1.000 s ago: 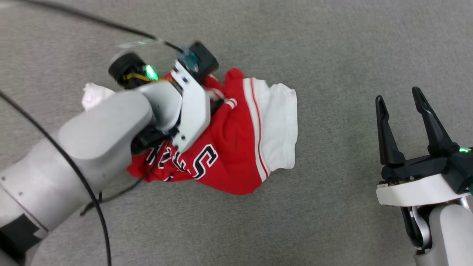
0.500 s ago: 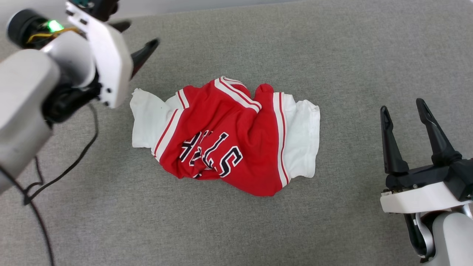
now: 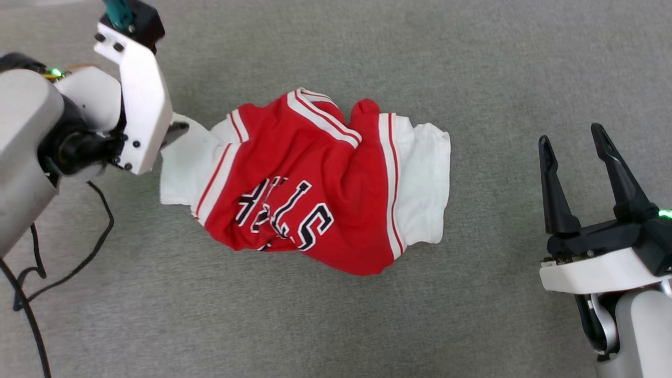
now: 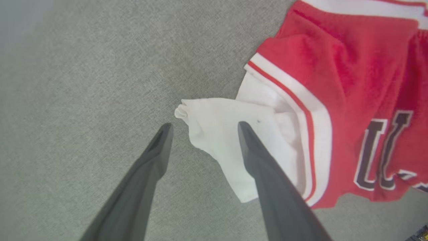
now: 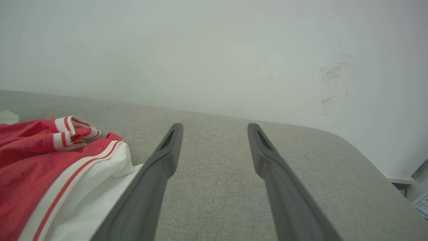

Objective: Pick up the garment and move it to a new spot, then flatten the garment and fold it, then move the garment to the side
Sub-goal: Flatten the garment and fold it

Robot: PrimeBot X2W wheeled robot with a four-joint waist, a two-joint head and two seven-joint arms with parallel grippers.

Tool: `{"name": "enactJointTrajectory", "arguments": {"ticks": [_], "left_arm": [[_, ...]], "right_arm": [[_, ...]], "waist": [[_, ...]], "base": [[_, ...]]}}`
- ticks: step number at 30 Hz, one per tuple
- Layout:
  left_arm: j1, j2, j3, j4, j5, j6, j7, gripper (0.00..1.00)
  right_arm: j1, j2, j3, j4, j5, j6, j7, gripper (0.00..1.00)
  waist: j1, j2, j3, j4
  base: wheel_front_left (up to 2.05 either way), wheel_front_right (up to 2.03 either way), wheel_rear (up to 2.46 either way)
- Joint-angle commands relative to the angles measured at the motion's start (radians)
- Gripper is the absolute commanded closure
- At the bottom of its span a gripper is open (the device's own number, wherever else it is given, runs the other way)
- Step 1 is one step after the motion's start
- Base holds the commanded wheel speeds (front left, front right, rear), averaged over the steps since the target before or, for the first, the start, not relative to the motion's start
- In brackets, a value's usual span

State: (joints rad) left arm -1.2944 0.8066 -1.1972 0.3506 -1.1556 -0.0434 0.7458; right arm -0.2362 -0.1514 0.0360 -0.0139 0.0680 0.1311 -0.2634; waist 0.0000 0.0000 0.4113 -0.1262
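Shirt (image 3: 315, 184) crumpled mid-surface, both grippers spread.
Left gripper (image 4: 202, 129), at the shirt's nine o'clock, straddles the white sleeve (image 4: 217, 134) corner, fingers apart, probably to pull it flat; right gripper (image 3: 570, 135) waits at three o'clock, clear.

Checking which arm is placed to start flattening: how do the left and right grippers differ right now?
The left gripper points down, one finger over the garment's white sleeve and one over bare grey surface; the right gripper stands clear of the garment. The left gripper aims at the surface, the right gripper along it toward the wall. Both are open and hold nothing.
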Motion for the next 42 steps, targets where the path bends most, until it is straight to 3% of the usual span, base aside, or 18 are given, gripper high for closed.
{"name": "enactJointTrajectory", "arguments": {"ticks": [1, 9, 10, 11, 12, 16, 21, 28, 35, 36, 38, 42], "left_arm": [[0.013, -0.004, -0.012, 0.012, 0.008, 0.004, 0.017, 0.0], [0.121, -0.025, -0.066, 0.068, 0.028, -0.023, 0.091, 0.0], [0.132, -0.026, -0.07, 0.074, 0.032, -0.027, 0.088, 0.13], [0.141, -0.03, -0.071, 0.079, 0.029, -0.033, 0.08, 0.92], [0.146, -0.034, -0.069, 0.081, 0.024, -0.036, 0.068, 1.0], [0.135, -0.028, -0.037, 0.066, 0.025, -0.05, -0.014, 1.0], [0.159, 0.02, -0.006, -0.01, 0.031, -0.057, -0.125, 1.0], [0.318, 0.134, -0.004, -0.117, -0.032, -0.003, -0.213, 1.0], [0.47, 0.128, -0.015, -0.106, -0.096, 0.04, -0.294, 1.0], [0.492, 0.114, -0.012, -0.087, -0.085, 0.052, -0.338, 0.0], [0.497, 0.108, -0.01, -0.082, -0.072, 0.054, -0.368, 0.0], [0.494, 0.09, 0.031, -0.067, 0.01, 0.1, -0.573, 0.0]], "right_arm": [[-0.015, 0.001, 0.002, -0.004, -0.005, -0.001, -0.002, 0.0], [-0.017, 0.012, -0.009, -0.006, -0.009, -0.001, -0.002, 0.0], [-0.016, 0.012, -0.01, -0.006, -0.01, -0.001, -0.002, 0.0], [-0.015, 0.014, -0.012, -0.004, -0.011, 0.0, -0.002, 0.0], [-0.013, 0.015, -0.012, -0.002, -0.013, 0.0, -0.002, 0.0], [-0.004, 0.008, -0.02, 0.002, -0.017, 0.0, -0.002, 0.0], [0.026, -0.003, -0.025, 0.011, -0.019, 0.0, -0.002, 0.0], [0.054, -0.013, -0.02, 0.024, -0.013, -0.001, -0.002, 0.0], [0.051, -0.032, -0.001, 0.051, -0.014, -0.001, -0.002, 0.0], [0.041, -0.045, 0.006, 0.058, -0.014, -0.001, -0.002, 0.0], [0.035, -0.054, 0.008, 0.061, -0.015, -0.001, -0.002, 0.0], [-0.002, -0.098, 0.01, 0.062, -0.014, 0.0, -0.002, 0.0]], "waist": [[0.0, 0.0, 0.02, -0.017], [0.0, 0.0, 0.045, -0.036], [0.0, 0.0, 0.045, -0.035], [0.0, 0.0, 0.043, -0.032], [0.0, 0.0, 0.04, -0.029], [0.0, 0.0, 0.011, -0.003], [0.0, 0.0, -0.045, 0.036], [0.0, 0.0, -0.095, 0.073], [0.0, 0.0, -0.113, 0.08], [0.0, 0.0, -0.122, 0.082], [0.0, 0.0, -0.129, 0.084], [0.0, 0.0, -0.161, 0.102]], "base": [[0.0, 0.0, 0.0], [0.0, 0.0, 0.0], [0.0, 0.0, 0.0], [0.0, 0.0, 0.0], [0.0, 0.0, 0.0], [0.0, 0.0, 0.0], [0.0, 0.0, 0.0], [0.0, 0.0, 0.0], [0.0, 0.0, 0.0], [0.0, 0.0, 0.0], [0.0, 0.0, 0.0], [0.0, 0.0, 0.0]]}}
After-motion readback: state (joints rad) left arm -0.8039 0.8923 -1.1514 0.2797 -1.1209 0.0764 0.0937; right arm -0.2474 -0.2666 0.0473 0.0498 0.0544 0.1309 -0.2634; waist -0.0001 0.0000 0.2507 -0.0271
